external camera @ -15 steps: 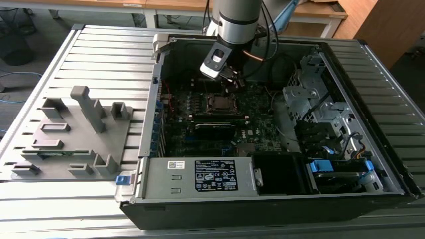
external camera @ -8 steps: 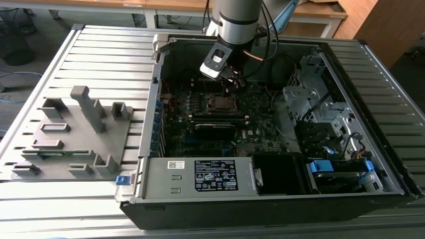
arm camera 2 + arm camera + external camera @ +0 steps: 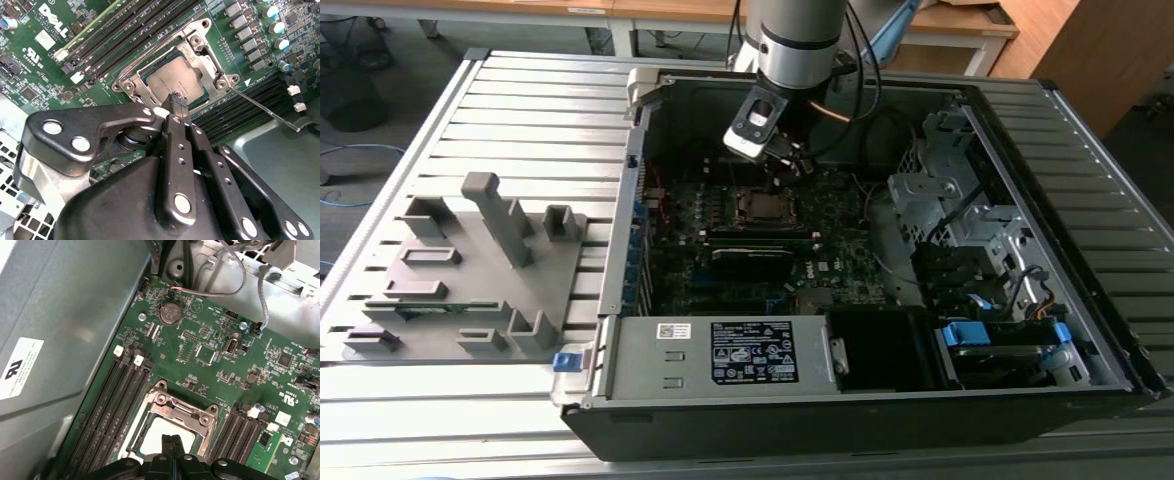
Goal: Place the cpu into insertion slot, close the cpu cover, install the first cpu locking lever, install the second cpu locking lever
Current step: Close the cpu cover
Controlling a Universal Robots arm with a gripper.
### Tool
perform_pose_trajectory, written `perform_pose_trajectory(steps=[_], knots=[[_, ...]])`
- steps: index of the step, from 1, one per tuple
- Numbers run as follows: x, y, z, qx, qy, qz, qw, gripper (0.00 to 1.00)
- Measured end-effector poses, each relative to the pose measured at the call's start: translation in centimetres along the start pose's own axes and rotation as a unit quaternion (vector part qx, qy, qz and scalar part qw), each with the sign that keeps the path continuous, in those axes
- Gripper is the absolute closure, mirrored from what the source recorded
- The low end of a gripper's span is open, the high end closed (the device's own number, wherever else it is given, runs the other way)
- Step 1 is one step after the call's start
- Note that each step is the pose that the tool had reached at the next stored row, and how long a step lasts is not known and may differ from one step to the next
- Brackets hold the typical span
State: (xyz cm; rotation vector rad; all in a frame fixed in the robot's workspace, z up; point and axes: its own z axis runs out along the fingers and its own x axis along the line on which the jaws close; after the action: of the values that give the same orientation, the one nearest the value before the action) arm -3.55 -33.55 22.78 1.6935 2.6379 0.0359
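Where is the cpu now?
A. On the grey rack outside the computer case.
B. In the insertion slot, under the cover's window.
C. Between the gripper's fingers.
B: in the second wrist view the cpu shows through the window of the cpu cover, and the shut gripper beside it holds no chip.

the arm (image 3: 797, 40) is a smooth silver-grey cylinder ringed by a darker band. in the exterior view, black cables (image 3: 861, 60) loop off at its 3 o'clock. at its 6 o'clock sits a boxy white wrist block (image 3: 750, 128) with a dark face. the gripper (image 3: 177, 100) is matte black, built of flat linkage bars (image 3: 90, 125) with rounded ends, pinned by shiny silver rivets (image 3: 182, 202). one slim finger (image 3: 179, 145) is dotted with small holes. in the first wrist view, its two narrow fingertips (image 3: 166, 440) meet without a gap.
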Motion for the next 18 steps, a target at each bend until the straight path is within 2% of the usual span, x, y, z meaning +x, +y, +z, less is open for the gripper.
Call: perform_pose_trajectory(steps=[10, 14, 18], knots=[[0.00, 0.00, 0.00, 0.0000, 0.0001, -0.004, 0.99999, 0.89], [0.00, 0.00, 0.01, 0.0002, 0.0006, -0.024, 0.99972, 0.89], [0.00, 0.00, 0.02, 0.0003, 0.0011, -0.047, 0.99887, 0.89]])
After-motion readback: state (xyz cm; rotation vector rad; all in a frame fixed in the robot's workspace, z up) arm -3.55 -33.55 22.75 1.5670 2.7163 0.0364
